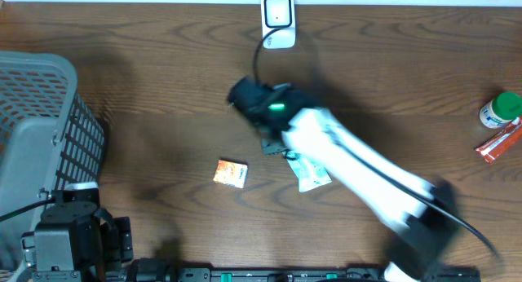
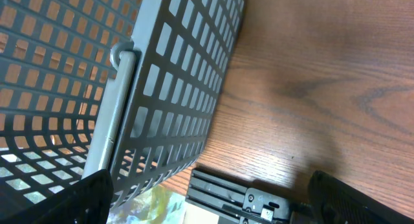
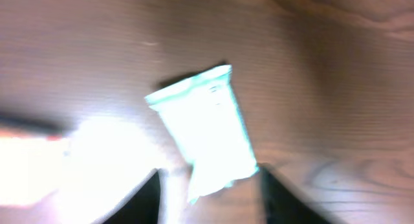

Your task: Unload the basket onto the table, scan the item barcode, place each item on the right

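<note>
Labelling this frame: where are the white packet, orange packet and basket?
white packet (image 3: pixel 206 130), right wrist view, centre of wrapper
orange packet (image 1: pixel 231 174), overhead view, centre
basket (image 1: pixel 49 60), overhead view, top rim

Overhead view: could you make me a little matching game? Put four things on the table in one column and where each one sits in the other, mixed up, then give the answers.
Things:
1. grey basket
2. orange packet
3. green-capped bottle
4. white scanner stand

Places:
A. top of the picture, in the middle
B. right edge
C. left edge
D. near the middle, just left of the white and teal packet

Pairs: 1-C, 2-D, 3-B, 4-A
</note>
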Robot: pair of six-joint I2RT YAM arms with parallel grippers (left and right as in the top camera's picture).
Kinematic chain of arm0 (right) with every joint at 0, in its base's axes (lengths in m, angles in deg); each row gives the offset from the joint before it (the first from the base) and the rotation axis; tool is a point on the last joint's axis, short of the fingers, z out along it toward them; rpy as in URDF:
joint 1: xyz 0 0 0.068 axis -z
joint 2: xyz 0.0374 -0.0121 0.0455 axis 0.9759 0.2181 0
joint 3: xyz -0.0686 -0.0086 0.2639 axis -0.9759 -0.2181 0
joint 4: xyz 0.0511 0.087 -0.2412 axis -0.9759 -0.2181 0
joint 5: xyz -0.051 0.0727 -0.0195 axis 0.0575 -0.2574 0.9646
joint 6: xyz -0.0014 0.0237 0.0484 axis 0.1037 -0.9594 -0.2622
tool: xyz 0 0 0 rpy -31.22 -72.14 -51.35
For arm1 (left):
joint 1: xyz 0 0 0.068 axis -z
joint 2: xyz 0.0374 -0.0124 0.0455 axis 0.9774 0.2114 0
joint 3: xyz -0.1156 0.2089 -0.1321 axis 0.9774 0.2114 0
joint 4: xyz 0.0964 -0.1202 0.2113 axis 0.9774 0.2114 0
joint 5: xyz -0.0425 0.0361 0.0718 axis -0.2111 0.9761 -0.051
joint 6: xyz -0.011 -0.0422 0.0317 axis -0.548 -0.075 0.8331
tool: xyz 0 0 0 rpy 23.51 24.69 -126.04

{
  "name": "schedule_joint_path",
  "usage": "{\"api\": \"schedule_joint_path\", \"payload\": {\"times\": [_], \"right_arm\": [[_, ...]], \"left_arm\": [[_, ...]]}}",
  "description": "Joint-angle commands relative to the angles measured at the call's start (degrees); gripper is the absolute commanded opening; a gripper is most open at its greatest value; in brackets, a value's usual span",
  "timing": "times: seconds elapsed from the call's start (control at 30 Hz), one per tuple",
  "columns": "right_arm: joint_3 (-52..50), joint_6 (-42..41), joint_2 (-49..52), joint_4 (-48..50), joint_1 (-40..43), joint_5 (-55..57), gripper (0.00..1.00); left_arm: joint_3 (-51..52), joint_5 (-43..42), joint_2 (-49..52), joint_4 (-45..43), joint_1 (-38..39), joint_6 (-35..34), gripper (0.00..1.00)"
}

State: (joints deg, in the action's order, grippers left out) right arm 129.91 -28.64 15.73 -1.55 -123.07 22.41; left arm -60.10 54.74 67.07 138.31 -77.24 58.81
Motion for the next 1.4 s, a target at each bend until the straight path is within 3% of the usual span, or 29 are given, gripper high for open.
{"api": "schedule_joint_path", "payload": {"times": [0.0, 0.03, 0.17, 0.2, 0.3, 0.6, 0.87, 1.13, 1.37], "right_arm": [[-0.7, 0.9, -7.6, -2.4, 2.4, -15.2, 0.76], [-2.0, 0.9, -10.3, -3.5, 3.7, -16.9, 0.99], [-7.9, -2.8, -14.6, -2.4, 7.5, -24.2, 0.99], [-9.3, -3.0, -14.9, -1.5, 7.8, -25.9, 0.86], [-17.6, -5.8, -15.2, 2.1, 8.2, -27.8, 0.01], [-37.1, -9.9, -15.2, 9.6, 8.2, -23.4, 0.01], [-53.0, -15.7, -15.1, 34.1, 8.2, -21.2, 0.01], [-55.4, -16.2, -15.1, 46.7, 9.1, -11.9, 0.01], [-55.1, -11.2, -15.1, 59.6, 13.1, -10.9, 0.01]], "left_arm": [[-0.1, 0.2, -0.2, 0.2, 0.2, -0.3, 0.96], [-0.1, 0.2, -0.2, 0.2, 0.2, -0.3, 0.96], [-0.1, 0.2, -0.2, 0.2, 0.2, -0.3, 0.96], [-0.1, 0.2, -0.2, 0.2, 0.2, -0.3, 0.96], [-0.1, 0.2, -0.2, 0.2, 0.2, -0.3, 0.96], [-0.1, 0.2, -0.2, 0.2, 0.2, -0.3, 0.96], [-0.1, 0.2, -0.2, 0.2, 0.2, -0.3, 0.96], [-0.1, 0.2, -0.2, 0.2, 0.2, -0.3, 0.96], [-0.1, 0.2, -0.2, 0.2, 0.2, -0.3, 0.96]]}}
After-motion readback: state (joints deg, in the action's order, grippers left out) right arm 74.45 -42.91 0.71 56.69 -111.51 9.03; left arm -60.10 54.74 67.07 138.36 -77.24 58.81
